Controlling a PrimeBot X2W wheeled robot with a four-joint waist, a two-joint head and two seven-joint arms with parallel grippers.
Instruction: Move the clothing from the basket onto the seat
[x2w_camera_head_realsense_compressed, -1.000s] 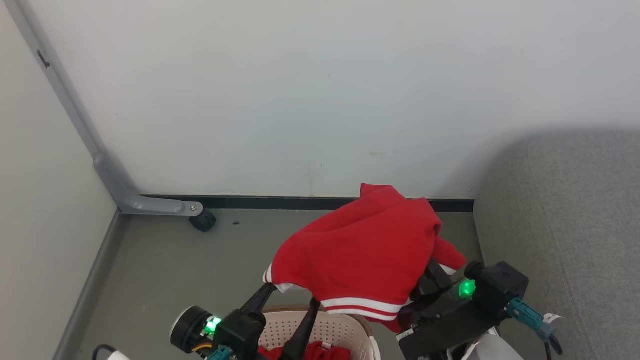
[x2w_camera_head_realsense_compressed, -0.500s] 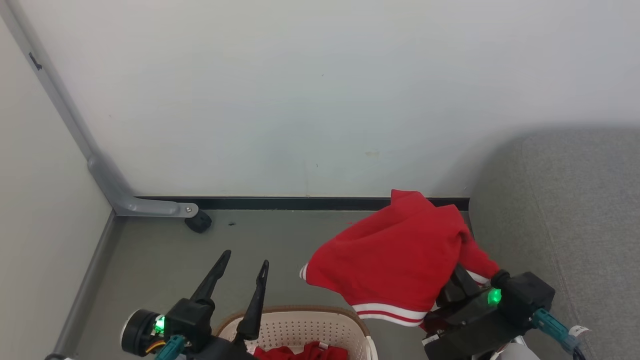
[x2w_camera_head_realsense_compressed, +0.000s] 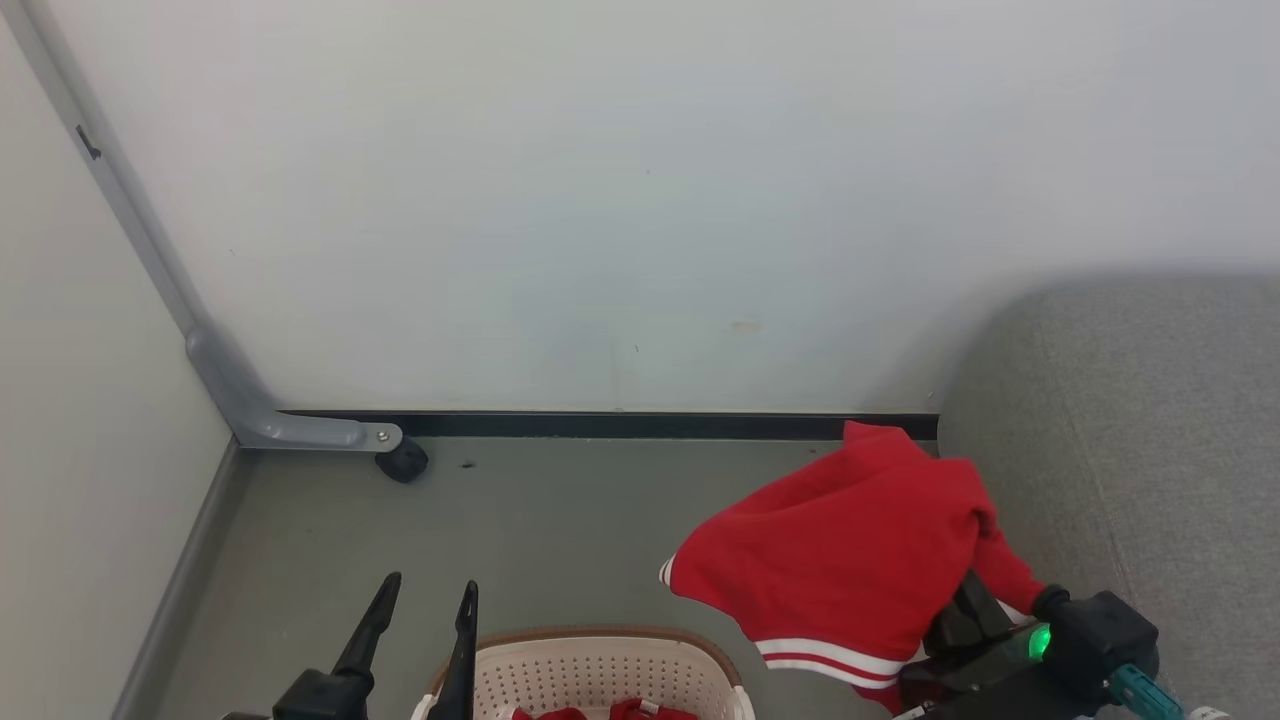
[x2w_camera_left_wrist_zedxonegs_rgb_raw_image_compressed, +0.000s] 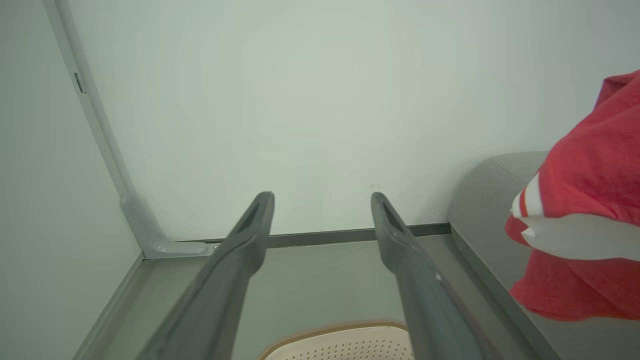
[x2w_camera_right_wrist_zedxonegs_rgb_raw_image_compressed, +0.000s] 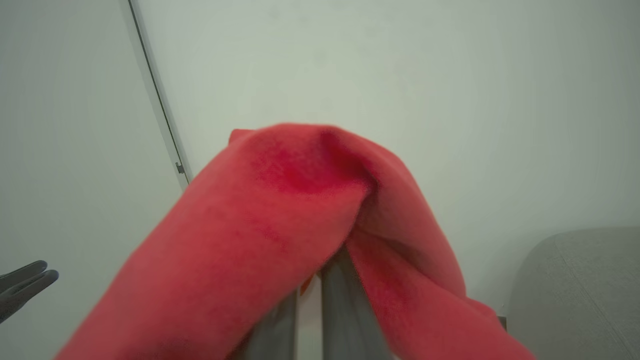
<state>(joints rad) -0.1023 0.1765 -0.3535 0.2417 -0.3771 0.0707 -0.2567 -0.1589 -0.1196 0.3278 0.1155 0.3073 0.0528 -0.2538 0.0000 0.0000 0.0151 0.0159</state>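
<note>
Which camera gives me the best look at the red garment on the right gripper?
Head view: the red garment shows nearly whole, draped over the right gripper, striped hem hanging, by the sofa. Left wrist view catches one striped edge; right wrist view gives a blurred close-up over the fingers.

The right gripper (x2w_camera_head_realsense_compressed: 972, 612), low at the right, pinched a soft bright red garment (x2w_camera_head_realsense_compressed: 850, 560) with white hem stripes, draped over its dark fingers beside the large grey woven-fabric sofa (x2w_camera_head_realsense_compressed: 1150, 450), while the left gripper (x2w_camera_head_realsense_compressed: 431, 585) stood spread-fingered by the oval cream-white perforated plastic basket (x2w_camera_head_realsense_compressed: 600, 640), which held more red fabric (x2w_camera_head_realsense_compressed: 640, 712).
</note>
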